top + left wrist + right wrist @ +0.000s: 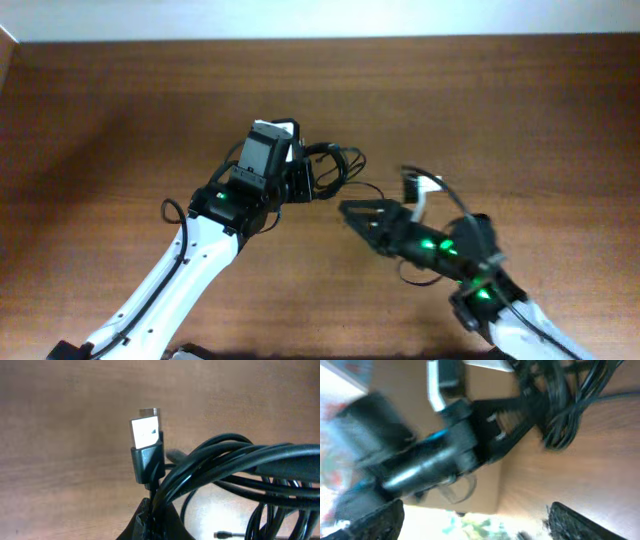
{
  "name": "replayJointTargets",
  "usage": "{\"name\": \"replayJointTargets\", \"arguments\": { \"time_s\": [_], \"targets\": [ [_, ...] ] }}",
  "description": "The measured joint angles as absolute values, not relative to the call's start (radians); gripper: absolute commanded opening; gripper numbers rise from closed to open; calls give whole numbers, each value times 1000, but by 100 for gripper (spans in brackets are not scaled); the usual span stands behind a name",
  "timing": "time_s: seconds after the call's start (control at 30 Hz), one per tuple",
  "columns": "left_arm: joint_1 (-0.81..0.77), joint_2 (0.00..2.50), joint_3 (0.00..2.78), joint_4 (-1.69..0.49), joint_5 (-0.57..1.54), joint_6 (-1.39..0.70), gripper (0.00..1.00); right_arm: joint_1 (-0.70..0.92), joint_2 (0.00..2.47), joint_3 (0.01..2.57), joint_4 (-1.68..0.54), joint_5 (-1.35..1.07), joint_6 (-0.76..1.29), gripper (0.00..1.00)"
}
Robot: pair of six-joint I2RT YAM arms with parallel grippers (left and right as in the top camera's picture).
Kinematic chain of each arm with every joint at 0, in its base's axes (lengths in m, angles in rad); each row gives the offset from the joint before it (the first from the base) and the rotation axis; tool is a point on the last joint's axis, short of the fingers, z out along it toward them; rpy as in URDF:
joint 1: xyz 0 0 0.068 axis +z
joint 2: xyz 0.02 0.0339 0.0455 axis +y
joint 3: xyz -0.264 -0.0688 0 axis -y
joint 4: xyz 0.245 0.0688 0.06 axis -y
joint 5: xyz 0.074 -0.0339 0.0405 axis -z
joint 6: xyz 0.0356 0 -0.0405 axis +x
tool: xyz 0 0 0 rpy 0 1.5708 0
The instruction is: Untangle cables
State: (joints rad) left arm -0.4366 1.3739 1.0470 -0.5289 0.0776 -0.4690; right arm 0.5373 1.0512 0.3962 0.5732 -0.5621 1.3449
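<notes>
The cables point(335, 172) are a small black clump of loops held at the left arm's tip, near the table's middle. My left gripper point(305, 178) is shut on the clump. In the left wrist view the fingers point(159, 521) pinch several black strands point(225, 462), and a USB plug point(146, 442) with a silver tip stands upright above them. My right gripper point(352, 213) is open and empty, just right of and below the clump. The right wrist view shows its fingers point(475, 520) spread wide, with the cable loops point(565, 415) and the left gripper beyond.
The brown wooden table point(120, 120) fills the overhead view. A thin black strand point(375, 188) trails from the clump toward the right arm. A small plug end point(222, 535) hangs in the air with the clump. The right arm's own black cable point(425, 190) loops above it.
</notes>
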Motion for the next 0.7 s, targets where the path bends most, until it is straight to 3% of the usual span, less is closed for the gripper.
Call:
{"name": "replayJointTargets", "arguments": {
  "time_s": [0.1,0.17,0.2,0.23,0.27,0.3,0.43,0.7],
  "targets": [
    [-437,1371,1047,-604,79,-469,0,578,1376,391,791,-381,1289,74],
    [-437,1372,1047,-668,79,-455,0,578,1438,392,870,-322,1278,67],
    [-437,1372,1047,-694,83,-438,0,578,1441,392,870,-315,1279,51],
    [-437,1372,1047,-700,100,-403,0,578,1446,391,910,-280,1275,44],
    [-437,1372,1047,-699,110,-377,0,578,1446,391,940,-273,1271,19],
    [-437,1372,1047,-699,116,-356,0,578,1446,391,940,-270,1272,4],
    [-434,1372,1047,-702,116,-268,0,577,1446,393,904,-311,1272,4],
    [-284,1372,1030,-632,240,-235,0,577,1442,436,739,-464,1010,4]
  ]
}}
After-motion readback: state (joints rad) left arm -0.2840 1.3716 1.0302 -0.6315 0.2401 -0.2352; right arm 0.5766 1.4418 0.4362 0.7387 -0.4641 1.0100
